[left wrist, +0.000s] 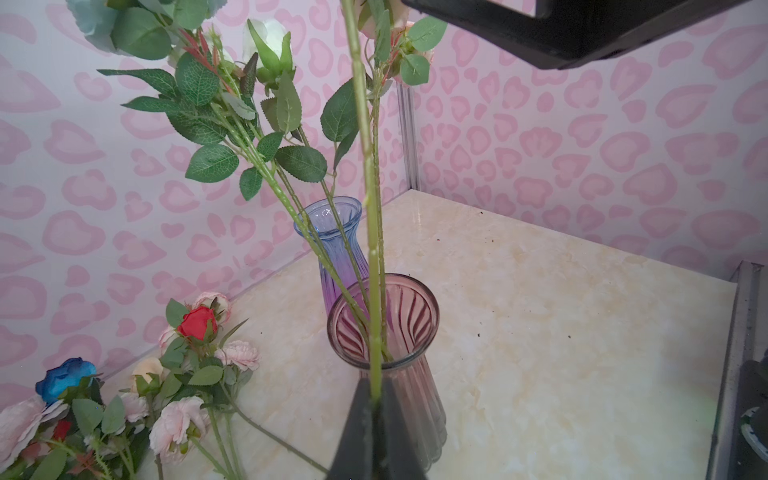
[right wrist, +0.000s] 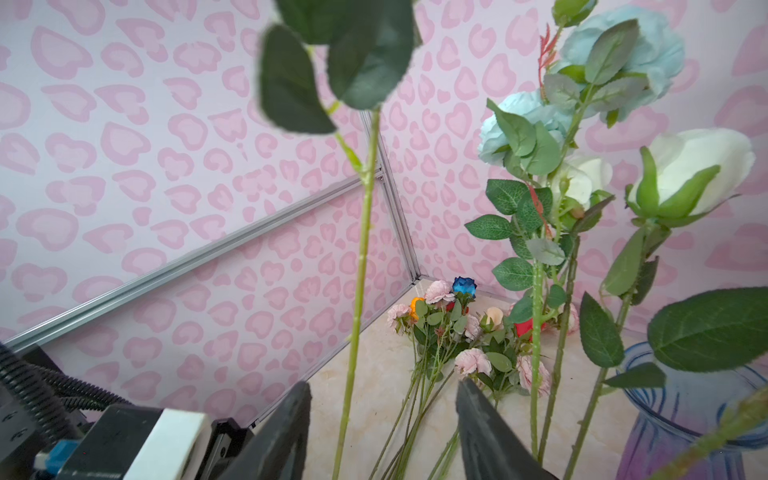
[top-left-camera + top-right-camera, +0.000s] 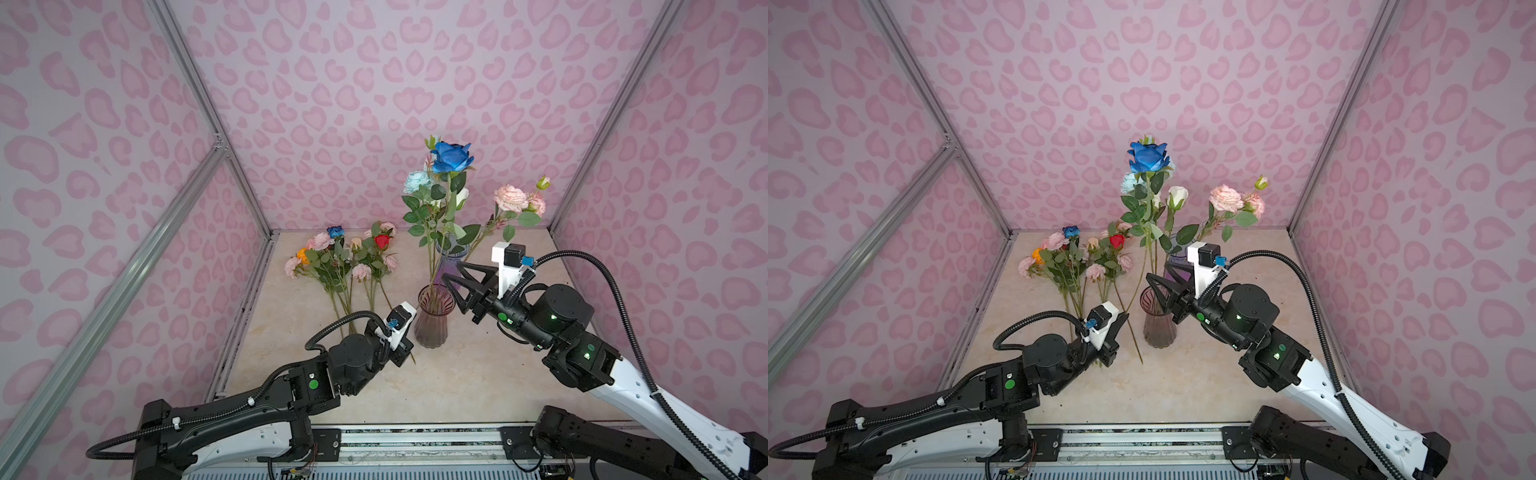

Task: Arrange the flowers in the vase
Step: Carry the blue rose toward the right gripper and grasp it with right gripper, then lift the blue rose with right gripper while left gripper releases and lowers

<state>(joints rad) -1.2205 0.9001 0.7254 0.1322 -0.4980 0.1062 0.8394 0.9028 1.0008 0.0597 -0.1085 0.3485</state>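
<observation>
My left gripper (image 1: pixel 376 395) is shut on the lower stem of a dark blue rose (image 3: pixel 1148 157), which it holds upright just beside the ribbed pink vase (image 3: pixel 432 320), outside its rim. The rose's green stem (image 2: pixel 360 270) runs between the open fingers of my right gripper (image 2: pixel 384 384), untouched by either finger. A pale blue flower (image 3: pixel 417 181) and a white rose (image 3: pixel 1177 196) stand in the pink vase. The remaining flowers (image 3: pixel 345 262) lie in a pile at the back left of the table.
A blue-purple vase (image 1: pixel 332 232) stands right behind the pink one. A pink peony spray (image 3: pixel 512 197) leans out to the right above my right wrist. Pink patterned walls with metal rails enclose the marble table (image 3: pixel 457 386).
</observation>
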